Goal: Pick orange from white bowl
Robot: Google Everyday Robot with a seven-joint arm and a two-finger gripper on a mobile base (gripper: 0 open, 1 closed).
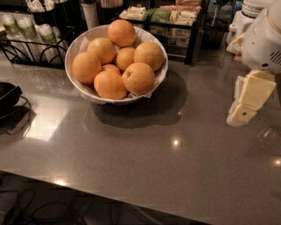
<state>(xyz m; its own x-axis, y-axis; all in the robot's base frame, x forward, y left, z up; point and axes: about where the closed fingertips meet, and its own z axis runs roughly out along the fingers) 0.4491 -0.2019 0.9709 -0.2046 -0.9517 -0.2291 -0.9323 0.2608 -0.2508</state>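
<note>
The white bowl, lined with crinkled white paper, stands at the back left of the grey table and holds several oranges. The orange, large and with a small dark stem dimple, lies at the bowl's front right. My gripper, cream coloured, hangs from the white arm at the right edge of the view. It points down above the table, well to the right of the bowl, and touches nothing.
A black dish sits at the left edge. A black wire rack with cups and a shelf of packets stand behind the bowl. A white appliance is at the back right. The table's front edge runs along the bottom.
</note>
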